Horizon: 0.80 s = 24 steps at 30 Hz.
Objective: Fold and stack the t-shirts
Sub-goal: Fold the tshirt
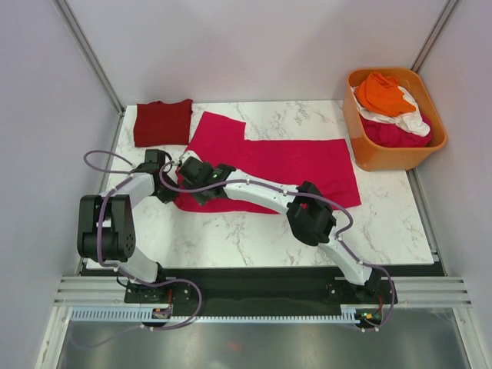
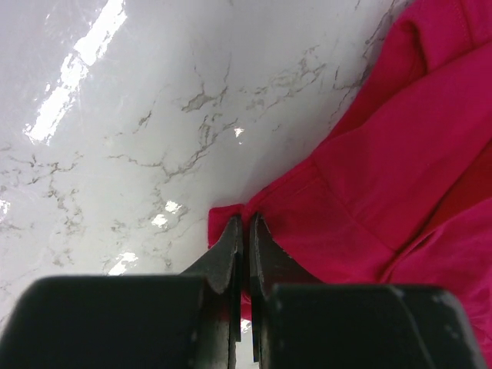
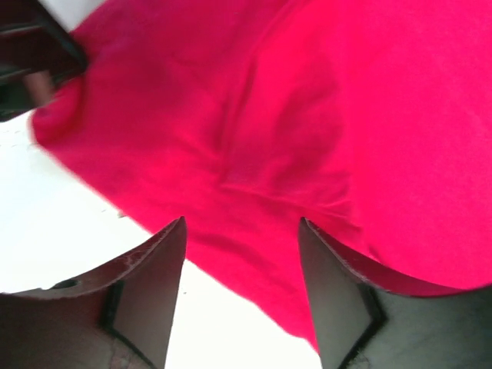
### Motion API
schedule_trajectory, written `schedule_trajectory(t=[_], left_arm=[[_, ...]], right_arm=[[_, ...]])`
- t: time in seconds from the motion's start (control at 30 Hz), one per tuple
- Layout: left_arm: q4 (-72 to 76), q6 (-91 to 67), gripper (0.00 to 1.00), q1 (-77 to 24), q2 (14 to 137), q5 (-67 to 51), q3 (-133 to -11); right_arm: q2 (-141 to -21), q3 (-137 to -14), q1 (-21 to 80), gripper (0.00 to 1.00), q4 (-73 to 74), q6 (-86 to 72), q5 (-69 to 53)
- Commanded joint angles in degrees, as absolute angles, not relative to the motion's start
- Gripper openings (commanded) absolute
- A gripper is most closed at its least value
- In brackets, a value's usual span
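Observation:
A bright magenta-pink t-shirt (image 1: 284,165) lies spread across the middle of the table. My left gripper (image 1: 171,189) is at its left edge. In the left wrist view it (image 2: 246,221) is shut on a corner of that shirt (image 2: 369,177), with cloth pinched between the fingers. My right gripper (image 1: 189,172) reaches across to the same left end. In the right wrist view it (image 3: 242,224) is open, its fingers spread just over the magenta cloth (image 3: 292,115). A folded maroon-red t-shirt (image 1: 163,121) lies at the back left corner.
An orange plastic tub (image 1: 361,150) stands at the back right, holding an orange shirt (image 1: 382,92), a white one (image 1: 411,119) and a pink one (image 1: 396,134). Grey walls close in the marble table (image 1: 254,231) on the left, back and right.

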State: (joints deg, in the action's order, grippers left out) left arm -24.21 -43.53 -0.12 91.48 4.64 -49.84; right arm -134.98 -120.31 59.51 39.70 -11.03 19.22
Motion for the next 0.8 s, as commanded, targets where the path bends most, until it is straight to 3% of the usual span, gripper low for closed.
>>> schedule_trajectory(t=[0.0,0.07,0.23,0.57,0.7,0.77], left_arm=[[-24.3,-45.5,0.02,-0.1,91.6,8.3,-45.8],[-24.3,-45.4,0.02,-0.1,91.3,8.4,-44.8],[-23.9,-45.1,0.02,-0.1,91.9,8.1,-44.5],[-23.3,-45.2,0.02,-0.1,91.6,8.0,-43.8],[-23.1,-45.1,0.02,-0.1,91.4,7.9,-43.8],[-23.0,-44.9,0.02,-0.1,91.5,8.0,-43.8]], right_arm=[[-136.9,-122.8,59.9,0.67,40.6,-10.4,21.6],[-137.5,-123.0,60.2,0.66,40.4,-10.7,19.6],[-140.5,-125.0,60.3,0.51,39.6,-10.3,21.2],[-144.2,-128.6,60.0,0.46,38.7,-10.4,22.9],[-144.1,-128.8,60.0,0.36,37.5,-9.8,23.2],[-144.7,-128.8,59.9,0.21,37.5,-9.4,23.2]])
